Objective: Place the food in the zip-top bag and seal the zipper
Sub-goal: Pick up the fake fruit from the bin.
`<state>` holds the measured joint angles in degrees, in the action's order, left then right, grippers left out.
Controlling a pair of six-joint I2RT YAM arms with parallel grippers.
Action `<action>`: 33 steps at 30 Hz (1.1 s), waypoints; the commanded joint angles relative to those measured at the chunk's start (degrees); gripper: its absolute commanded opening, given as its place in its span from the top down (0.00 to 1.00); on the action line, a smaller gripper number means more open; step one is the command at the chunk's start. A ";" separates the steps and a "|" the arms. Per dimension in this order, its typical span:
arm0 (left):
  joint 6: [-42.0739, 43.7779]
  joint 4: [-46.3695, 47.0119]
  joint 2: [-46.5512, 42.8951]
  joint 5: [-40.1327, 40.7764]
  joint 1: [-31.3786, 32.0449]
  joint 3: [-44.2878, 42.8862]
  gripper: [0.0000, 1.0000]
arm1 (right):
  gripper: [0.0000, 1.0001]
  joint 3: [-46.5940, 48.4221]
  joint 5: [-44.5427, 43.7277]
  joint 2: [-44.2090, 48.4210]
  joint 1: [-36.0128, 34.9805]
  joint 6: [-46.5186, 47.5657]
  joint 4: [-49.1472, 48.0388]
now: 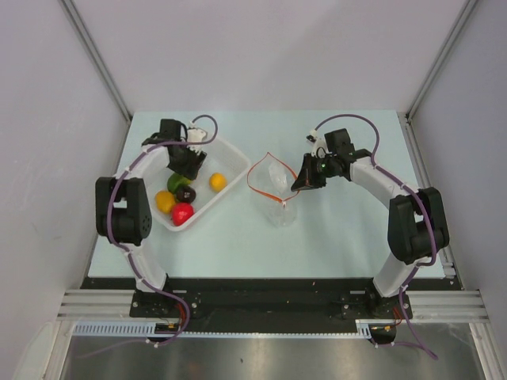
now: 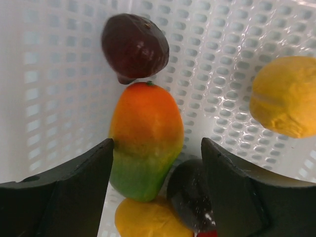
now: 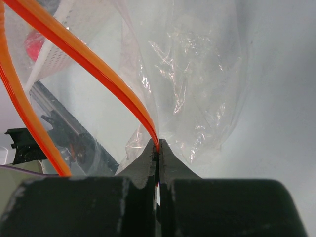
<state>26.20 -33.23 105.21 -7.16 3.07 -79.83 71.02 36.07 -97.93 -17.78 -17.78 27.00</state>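
The food lies in a white perforated basket [image 1: 226, 155]. In the left wrist view an orange-and-green fruit [image 2: 145, 133] stands between my left gripper's [image 2: 157, 163] open fingers; the left finger [image 2: 74, 192] is almost against it and the right finger [image 2: 237, 192] is apart from it. Around it lie a dark purple piece [image 2: 134, 47], a yellow one [image 2: 286, 96], another yellow one [image 2: 148, 219] and a dark one [image 2: 190, 195]. The clear zip-top bag [image 1: 279, 190] sits mid-table with its mouth open. My right gripper [image 3: 158, 145] is shut on the orange zipper [image 3: 89, 64] strip.
From above, the basket also shows a red piece [image 1: 182, 212] and an orange ball [image 1: 217, 181]. The left gripper [image 1: 190, 166] reaches down inside the basket. The right gripper [image 1: 299, 184] is at the bag's right edge. Grey walls stand close on both sides.
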 commanded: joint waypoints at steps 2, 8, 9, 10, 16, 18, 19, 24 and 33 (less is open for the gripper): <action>1.40 3.70 2.19 8.64 2.46 -0.94 0.24 | 1.00 1.31 0.84 0.02 0.03 -0.24 -1.43; 1.49 3.27 4.74 11.03 4.49 -1.29 0.33 | 1.00 1.31 0.93 -0.16 0.11 -0.41 -1.43; 1.58 2.57 4.66 10.94 4.92 -1.20 0.37 | 1.00 1.31 0.93 -0.24 0.03 -0.33 -1.34; 1.66 2.04 4.13 10.76 5.10 -1.12 0.40 | 1.00 1.31 0.93 -0.24 0.11 -0.32 -1.34; 2.19 0.28 3.60 11.29 5.37 -1.11 0.27 | 1.00 1.31 1.10 -0.51 -0.15 -0.32 -1.25; 2.81 0.19 5.09 12.25 5.37 -1.11 0.23 | 1.00 1.40 1.10 -0.42 -0.41 -0.24 -1.25; 2.72 0.01 5.70 12.43 5.37 -1.29 0.22 | 1.00 1.40 1.02 -0.42 -0.33 -0.24 -1.25; 2.02 -0.95 6.25 11.56 5.37 -2.78 0.32 | 1.00 1.31 0.75 0.02 -0.15 0.11 -1.08; -4.21 -5.79 -9.13 -5.02 5.63 -13.22 0.59 | 1.00 1.57 1.63 -0.42 -0.24 -0.24 -0.99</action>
<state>26.41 -38.20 108.09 -0.56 8.23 -84.27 71.02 36.53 -97.95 -17.82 -17.96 26.89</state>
